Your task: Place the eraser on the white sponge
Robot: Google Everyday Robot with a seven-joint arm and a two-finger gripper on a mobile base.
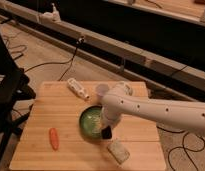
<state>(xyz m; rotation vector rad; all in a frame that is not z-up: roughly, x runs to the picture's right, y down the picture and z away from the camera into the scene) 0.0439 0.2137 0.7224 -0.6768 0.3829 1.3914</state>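
**A:** What sits on the table [61, 105], left to right?

**B:** An orange carrot [54, 138] at the left, a white bottle [77, 88] lying farther back, a green bowl [91, 121] in the middle, and the white sponge [118, 151] at the front right. The white arm [156, 110] reaches in from the right.

**B:** The hand [106, 132] hangs at the bowl's right rim, gripping the black eraser [106, 133], just above and left of the sponge.

**A:** How should it proceed?

**B:** Probably carry the eraser right and forward, centre it over the sponge, lower it flat, then release.

**A:** Anything unclear?

**B:** The fingers blur into the eraser, and a pale cup [102, 91] is partly behind the arm.
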